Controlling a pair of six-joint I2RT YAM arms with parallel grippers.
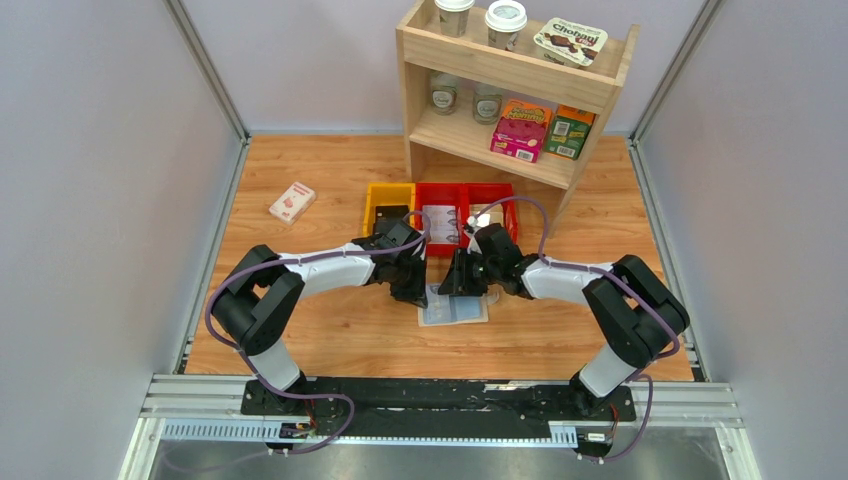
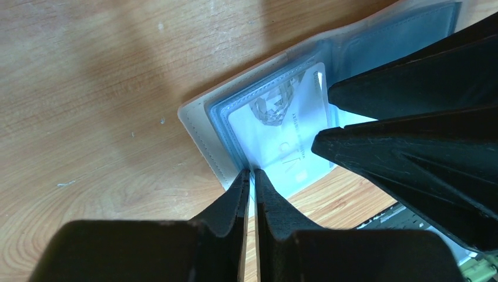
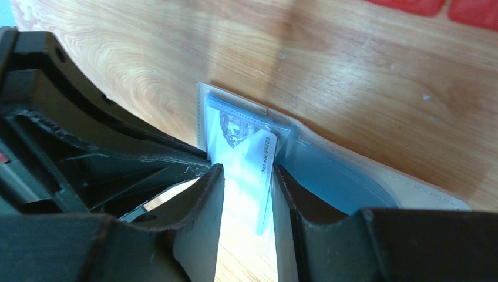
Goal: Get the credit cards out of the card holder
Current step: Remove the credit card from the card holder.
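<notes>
My left gripper [image 2: 251,176] is closed to a thin slit, its tips down at the near edge of the card holder [image 2: 199,132], which lies open and flat on the table [image 2: 88,88]. Whether a lip of the clear pocket [image 2: 218,117] is caught in that slit I cannot tell. Its job, as I judge it, is to pin the holder so it does not ride along with the pull, so I want it pressing down, not tugging. The credit card [image 2: 276,126] sits partly out of that pocket, its free end towards my right gripper [image 3: 248,171], whose jaws stand apart on either side of it. Whether they bear on its edges I cannot make out. The pull should run straight out of the pocket's mouth, low and slow, since I expect so thin a card to bow or slip if twisted. From above, both grippers cover only the back part of the holder. In my right wrist view the card's left edge is behind my finger [image 3: 205,200], and the other half shows only blue-grey lining [image 3: 335,176]. How many cards are inside I cannot say.
</notes>
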